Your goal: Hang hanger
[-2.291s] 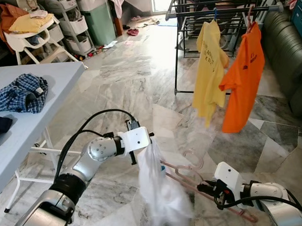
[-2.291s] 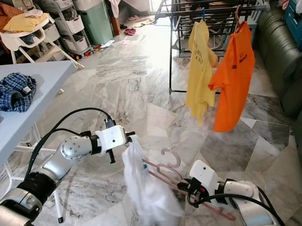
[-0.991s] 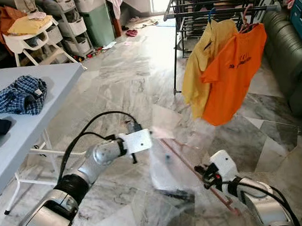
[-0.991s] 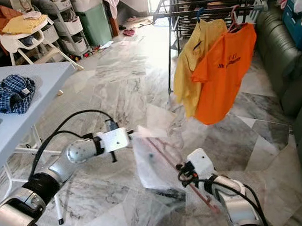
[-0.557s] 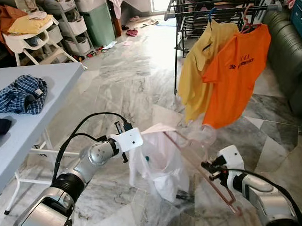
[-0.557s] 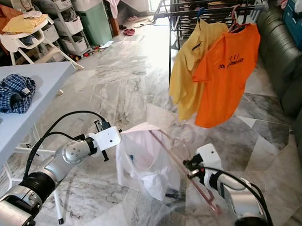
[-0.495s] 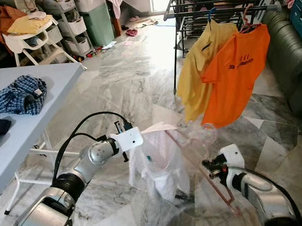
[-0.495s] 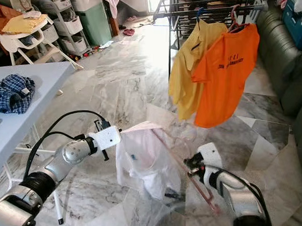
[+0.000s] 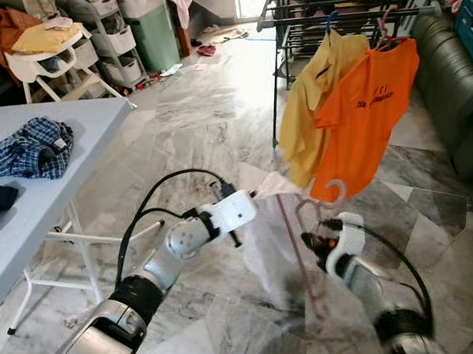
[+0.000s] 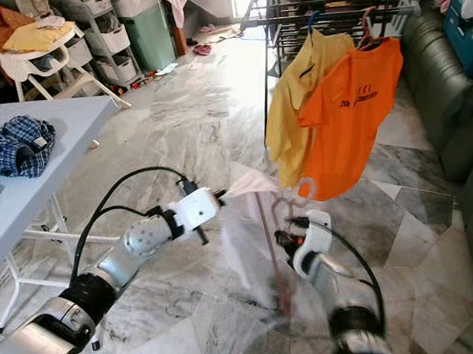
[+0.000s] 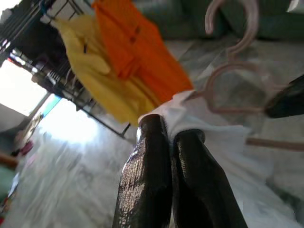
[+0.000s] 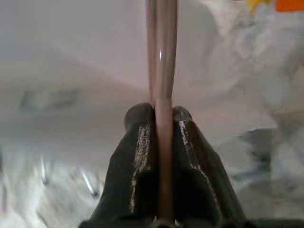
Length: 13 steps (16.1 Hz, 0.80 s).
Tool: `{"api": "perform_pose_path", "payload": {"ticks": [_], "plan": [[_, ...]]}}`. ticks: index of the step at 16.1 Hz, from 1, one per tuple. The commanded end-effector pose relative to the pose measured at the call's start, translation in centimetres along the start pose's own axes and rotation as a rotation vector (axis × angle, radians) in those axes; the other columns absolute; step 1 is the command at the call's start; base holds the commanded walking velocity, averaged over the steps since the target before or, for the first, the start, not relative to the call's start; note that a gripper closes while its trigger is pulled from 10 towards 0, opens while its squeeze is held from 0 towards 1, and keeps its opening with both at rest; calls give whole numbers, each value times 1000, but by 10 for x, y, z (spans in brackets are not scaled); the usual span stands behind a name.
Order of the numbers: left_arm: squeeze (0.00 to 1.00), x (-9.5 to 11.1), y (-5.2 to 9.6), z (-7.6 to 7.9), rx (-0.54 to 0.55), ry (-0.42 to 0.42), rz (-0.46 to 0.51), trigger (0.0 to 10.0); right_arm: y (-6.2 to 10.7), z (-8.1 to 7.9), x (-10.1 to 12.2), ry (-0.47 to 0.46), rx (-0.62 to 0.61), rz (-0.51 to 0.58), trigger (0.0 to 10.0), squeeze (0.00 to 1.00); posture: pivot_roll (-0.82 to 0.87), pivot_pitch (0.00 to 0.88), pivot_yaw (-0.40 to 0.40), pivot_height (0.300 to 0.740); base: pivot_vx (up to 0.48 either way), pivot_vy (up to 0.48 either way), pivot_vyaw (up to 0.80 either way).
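On the far left stood the counter [image 9: 59, 140], a pale slab bearing a crumpled checked garment [image 9: 31, 146] that played no part in this step. Moving rightward, the left claw [image 9: 253, 199] reached out over the marble floor [image 9: 192, 121], its two black fingers [image 11: 161, 171] pressed together on a corner of the white garment [image 11: 209, 128]. That pinch appeared to serve one purpose: holding the garment open while the hanger was worked into it.

Just right of it, the pink hanger [image 9: 317, 199] was tilted steeply, its hook uppermost and pointing toward the rack, its long bar running down through the blurred white cloth. The right claw [image 9: 310, 242] was clenched on the hanger's shoulder near the hook, the thin pink rod squeezed between its fingers [image 12: 137, 142] in the right wrist view. Gripping the shoulder close below the hook seemed meant to leave the hook free for catching a rail.

Further right and above, a yellow shirt [image 9: 305, 109] and an orange shirt [image 9: 367, 112] hung from the dark drying rack [image 9: 343, 10], with a dark sofa [image 9: 457, 84] beyond. The hook sat in front of the orange shirt's lower hem, well below the rail, so the hanging looked not yet done; the hook would probably need raising and a free stretch of rail beside those shirts.
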State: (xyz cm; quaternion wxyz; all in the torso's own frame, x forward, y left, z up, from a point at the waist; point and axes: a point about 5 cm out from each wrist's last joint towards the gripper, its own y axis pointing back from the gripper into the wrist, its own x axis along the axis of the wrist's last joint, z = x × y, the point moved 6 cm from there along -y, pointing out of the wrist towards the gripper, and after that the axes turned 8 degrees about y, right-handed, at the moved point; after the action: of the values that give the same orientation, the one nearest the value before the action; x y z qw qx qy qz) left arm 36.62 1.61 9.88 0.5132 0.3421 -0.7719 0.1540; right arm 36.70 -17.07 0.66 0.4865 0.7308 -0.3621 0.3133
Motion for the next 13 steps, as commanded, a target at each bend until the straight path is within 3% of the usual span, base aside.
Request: {"api": "perform_pose_path", "payload": {"ticks": [1,3,4,5,6,8,9,11,13], "plan": [[0,-5,6,-1,-5,-8,-10,10000,-4,1,24,-103,-37,72,10000,0,-162,26,182,740,0,0,0],[0,-21,12,8,-24,-13,-56,10000,-6,-8,47,-129,-24,133,10000,0,-164,28,183,740,0,0,0],[0,-33,18,17,-48,-8,-91,10000,-5,-11,73,-179,-15,200,10000,0,-163,29,180,740,0,0,0],[0,-40,22,22,-61,-11,-115,10000,-3,-6,90,-217,-53,243,10000,0,-165,31,179,740,0,0,0],[0,-51,26,24,-55,6,-154,10000,1,11,105,-296,-156,283,10000,0,-164,30,176,740,0,0,0],[0,-68,32,29,-63,0,-225,10000,8,25,125,-357,-243,340,10000,0,-165,30,174,740,0,0,0],[0,-78,36,32,-60,20,-273,10000,10,23,134,-385,-243,358,10000,0,-167,31,174,740,0,0,0],[0,-83,36,37,-64,29,-300,10000,6,-2,148,-342,-185,361,10000,0,-171,31,174,740,0,0,0],[0,-80,29,38,-52,44,-296,10000,-3,-25,142,-305,-147,323,10000,0,-177,32,176,740,0,0,0]]}}
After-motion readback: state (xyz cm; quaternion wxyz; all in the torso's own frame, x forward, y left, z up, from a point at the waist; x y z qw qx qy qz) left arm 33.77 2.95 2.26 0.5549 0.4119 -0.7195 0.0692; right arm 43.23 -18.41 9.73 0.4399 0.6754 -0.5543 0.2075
